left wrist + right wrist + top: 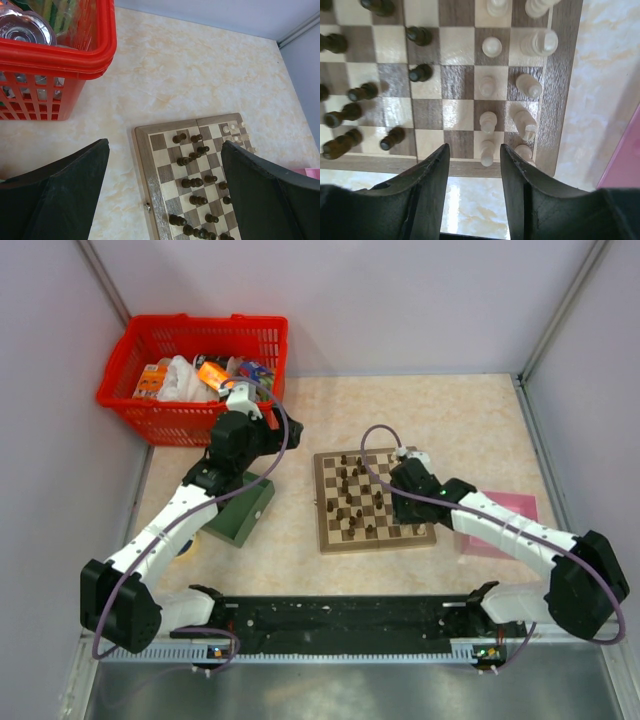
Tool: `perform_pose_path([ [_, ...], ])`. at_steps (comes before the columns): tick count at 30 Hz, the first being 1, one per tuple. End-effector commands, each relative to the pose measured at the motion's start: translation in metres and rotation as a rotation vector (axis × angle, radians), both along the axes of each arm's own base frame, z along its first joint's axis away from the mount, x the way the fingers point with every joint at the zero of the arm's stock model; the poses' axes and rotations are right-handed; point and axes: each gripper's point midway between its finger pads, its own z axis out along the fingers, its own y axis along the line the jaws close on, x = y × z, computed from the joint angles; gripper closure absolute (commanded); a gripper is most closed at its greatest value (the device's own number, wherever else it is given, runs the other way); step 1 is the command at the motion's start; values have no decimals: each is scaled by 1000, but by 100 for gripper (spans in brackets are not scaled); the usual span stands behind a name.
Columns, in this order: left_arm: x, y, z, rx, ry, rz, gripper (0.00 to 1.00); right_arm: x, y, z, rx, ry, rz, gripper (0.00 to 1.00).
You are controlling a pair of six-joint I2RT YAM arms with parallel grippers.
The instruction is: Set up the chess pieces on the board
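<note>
The board (372,545) lies at the table's middle right. Several dark brown chess pieces (352,502) stand scattered over its left and middle squares. Cream pieces (492,46) stand in the two columns by its right edge. My right gripper (405,478) hovers over that right side, open and empty. In the right wrist view my right gripper (474,148) has a cream pawn (487,152) just beyond its tips at the board's edge (560,75). My left gripper (283,432) is open and empty, left of the board. In the left wrist view my left gripper (164,144) looks over the board (145,170) and dark pieces (192,182).
A red basket (195,360) of packaged goods stands at the back left, also in the left wrist view (65,60). A green tray (240,512) lies under the left arm. A pink box (500,525) lies right of the board. Walls enclose the table.
</note>
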Motion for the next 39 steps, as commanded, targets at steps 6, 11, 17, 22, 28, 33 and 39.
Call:
perform_pose_path([
  [6,8,6,23,-10,-71,36,1,26,14,62,96,-160,14,54],
  [11,14,2,31,20,-62,17,1,39,18,72,104,-206,8,78],
  [17,17,-1,39,37,-20,6,1,53,28,86,153,-216,24,89],
  [22,22,8,46,87,41,57,1,65,25,108,207,-171,-39,60],
  [28,13,11,35,130,46,31,1,87,21,126,184,-275,-61,26],
  [33,5,5,40,100,39,-12,1,101,29,144,207,-316,-29,5],
  [39,3,-13,15,70,116,-86,2,111,28,158,172,-344,-16,1],
])
